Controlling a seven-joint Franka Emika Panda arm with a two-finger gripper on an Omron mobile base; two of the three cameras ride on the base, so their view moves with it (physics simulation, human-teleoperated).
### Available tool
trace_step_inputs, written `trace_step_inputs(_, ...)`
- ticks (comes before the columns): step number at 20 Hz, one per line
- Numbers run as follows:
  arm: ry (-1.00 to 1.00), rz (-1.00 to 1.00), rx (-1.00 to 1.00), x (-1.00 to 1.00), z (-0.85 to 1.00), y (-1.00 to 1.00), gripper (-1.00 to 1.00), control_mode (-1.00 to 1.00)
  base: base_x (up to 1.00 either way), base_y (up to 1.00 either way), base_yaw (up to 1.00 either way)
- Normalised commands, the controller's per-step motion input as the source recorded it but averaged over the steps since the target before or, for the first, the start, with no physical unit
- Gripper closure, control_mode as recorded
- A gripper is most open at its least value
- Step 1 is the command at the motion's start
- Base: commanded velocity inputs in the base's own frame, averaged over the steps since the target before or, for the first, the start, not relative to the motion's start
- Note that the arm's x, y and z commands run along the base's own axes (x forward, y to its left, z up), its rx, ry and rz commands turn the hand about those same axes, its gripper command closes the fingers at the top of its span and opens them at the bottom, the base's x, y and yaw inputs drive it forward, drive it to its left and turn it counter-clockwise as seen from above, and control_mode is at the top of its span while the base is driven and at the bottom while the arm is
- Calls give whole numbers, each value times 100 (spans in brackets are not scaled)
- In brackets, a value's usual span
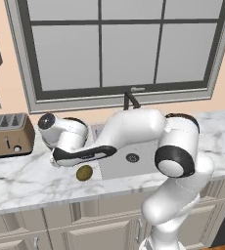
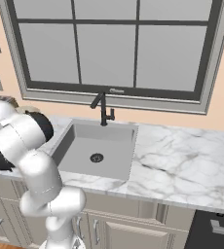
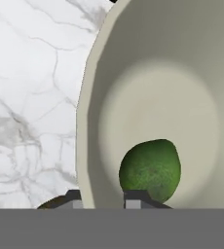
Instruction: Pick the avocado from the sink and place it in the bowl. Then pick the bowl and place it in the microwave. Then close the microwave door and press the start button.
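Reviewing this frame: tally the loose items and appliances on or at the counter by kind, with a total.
Fruit: 2, the avocado in the bowl and an olive-brown fruit on the counter
Bowl: 1
Toaster: 1
Sink: 1
Faucet: 1
Total: 6

A: Bowl (image 3: 148, 87) cut off at the top and right edges in the hand view. End effector (image 3: 103, 200) mostly lost at the bottom.

B: Yep. Toaster (image 1: 7, 133) clipped by the left edge in the left base view, sink (image 1: 115, 168) half hidden behind the arm.
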Motion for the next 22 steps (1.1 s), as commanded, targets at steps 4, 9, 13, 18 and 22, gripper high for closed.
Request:
trace_step_inputs(4,0,0,12,-66,92,-62,100,-100,0,0,0)
trace_step_inputs(9,0,1,10,-65,100,-67,100,-100,0,0,0)
trace_step_inputs(13,0,11,3,-72,100,-71,100,-100,0,0,0)
trace_step_inputs(18,-1,23,0,-60,89,-71,100,-100,0,0,0)
trace_step_inputs(22,5,21,-1,-36,70,-66,100,-100,0,0,0)
